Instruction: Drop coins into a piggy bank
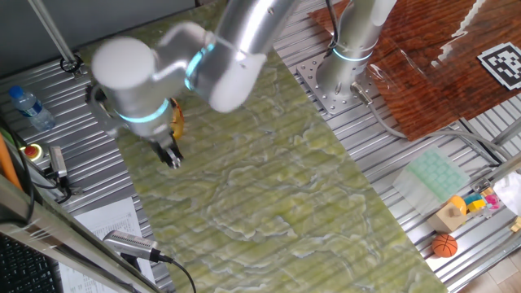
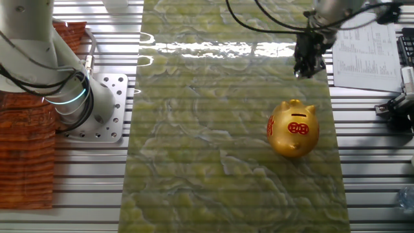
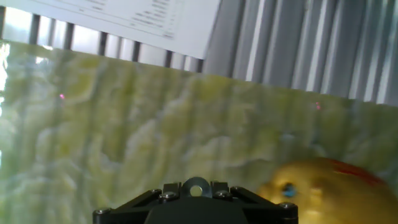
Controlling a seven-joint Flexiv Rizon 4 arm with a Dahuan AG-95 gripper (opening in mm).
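The gold piggy bank [image 2: 294,128] stands on the green mat with its slot and red marking on top. In one fixed view only a sliver of it [image 1: 177,119] shows behind the arm. In the hand view it sits at the lower right [image 3: 326,186]. My gripper [image 2: 309,65] hangs above the mat a little beyond the pig, apart from it; it also shows in both fixed views [image 1: 169,156]. In the hand view the gripper [image 3: 196,194] is shut on a small grey round coin [image 3: 189,186] with a pale centre, held upright between the tips.
A green marbled mat [image 2: 213,129] covers the slatted metal table. A printed paper sheet [image 2: 362,45] lies beside the mat near the gripper. A second arm's base [image 2: 84,110] stands at the mat's other side. A small orange basketball [image 1: 444,244] and a water bottle [image 1: 31,106] lie far off.
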